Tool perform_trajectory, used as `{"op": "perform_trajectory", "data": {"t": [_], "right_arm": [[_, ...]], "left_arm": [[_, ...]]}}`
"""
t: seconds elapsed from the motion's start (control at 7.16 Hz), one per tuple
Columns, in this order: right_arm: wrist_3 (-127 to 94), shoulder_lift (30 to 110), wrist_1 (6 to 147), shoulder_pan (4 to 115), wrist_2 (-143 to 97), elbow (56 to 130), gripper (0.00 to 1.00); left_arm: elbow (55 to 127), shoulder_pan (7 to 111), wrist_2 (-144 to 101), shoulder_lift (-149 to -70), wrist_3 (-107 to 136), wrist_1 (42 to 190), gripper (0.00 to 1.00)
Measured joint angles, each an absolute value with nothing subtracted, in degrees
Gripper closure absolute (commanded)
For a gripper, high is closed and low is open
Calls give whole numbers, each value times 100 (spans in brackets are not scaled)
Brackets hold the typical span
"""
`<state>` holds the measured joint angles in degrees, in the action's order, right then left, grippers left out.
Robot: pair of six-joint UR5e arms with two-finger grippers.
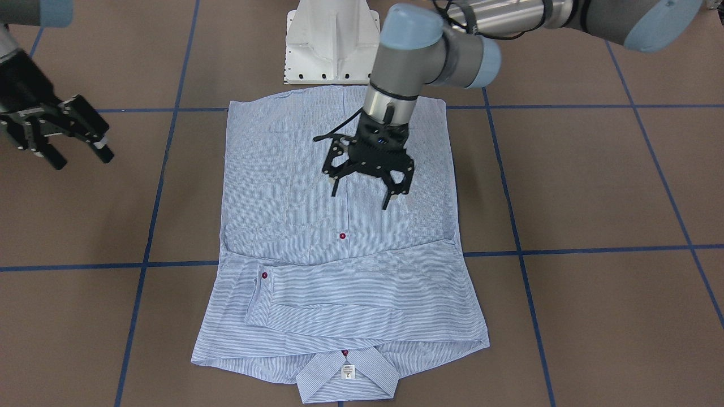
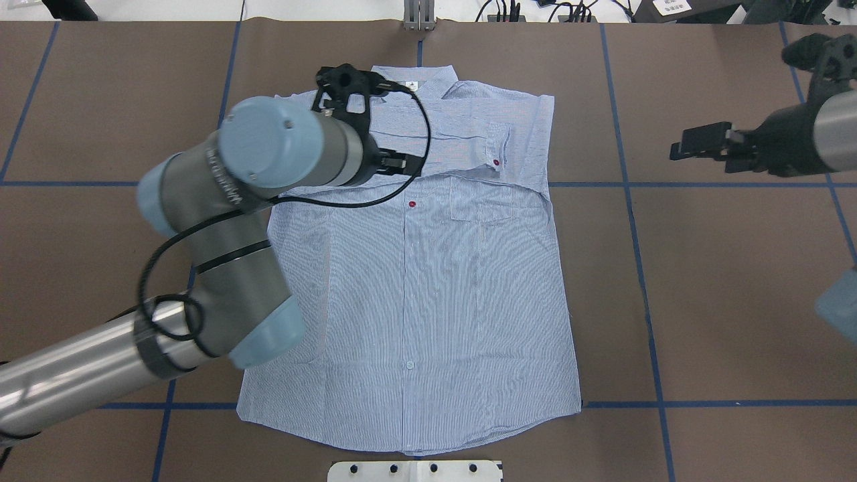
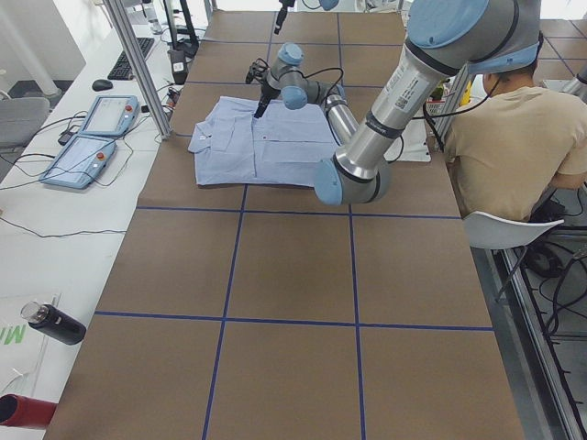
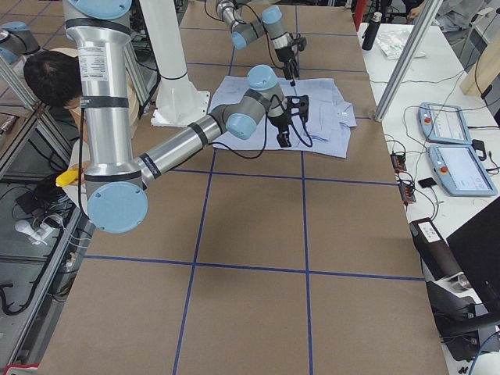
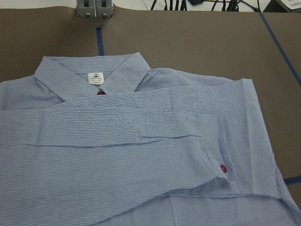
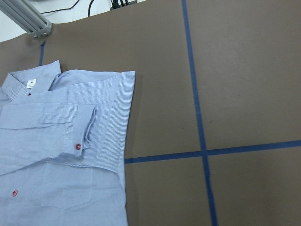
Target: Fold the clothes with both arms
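Sleeves [image 1: 367, 288] lie across the shirt [image 1: 271, 186]. Our left fingers [image 1: 389, 195] and right fingers [image 1: 100, 148] are open, empty; we should pinch both corners of the hem [image 2: 415, 438] evenly.

A person [image 3: 504, 147] sits beside the brown table [image 3: 293, 275]; a dark bottle [image 3: 53, 323] lies nearby.

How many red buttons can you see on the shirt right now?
3. The collar button sits beside the white label, the cuff button is on the folded sleeve, and the placket button is mid-chest. More may be hidden under the folded sleeve.
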<state>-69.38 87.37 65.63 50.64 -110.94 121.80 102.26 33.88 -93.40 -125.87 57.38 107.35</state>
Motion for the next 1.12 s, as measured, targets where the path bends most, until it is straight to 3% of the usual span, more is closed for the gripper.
{"op": "perform_trajectory", "data": {"t": [0.14,0.42,0.84,1.12], "right_arm": [[-7525,8753,6604,4195,-10207,12409,0],[-8377,8739,7552,2633,-8720,12924,0],[-9312,8742,8223,1382,-7590,13236,0],[-9417,8740,8250,1247,-7426,13267,0]], "left_arm": [[11148,3397,-9351,-11793,5628,10658,0],[12281,3325,-9347,-10571,5822,10749,0],[12563,2175,-8565,-8836,7025,12225,0],[12296,1251,-7776,-8443,7955,12581,4]]}}
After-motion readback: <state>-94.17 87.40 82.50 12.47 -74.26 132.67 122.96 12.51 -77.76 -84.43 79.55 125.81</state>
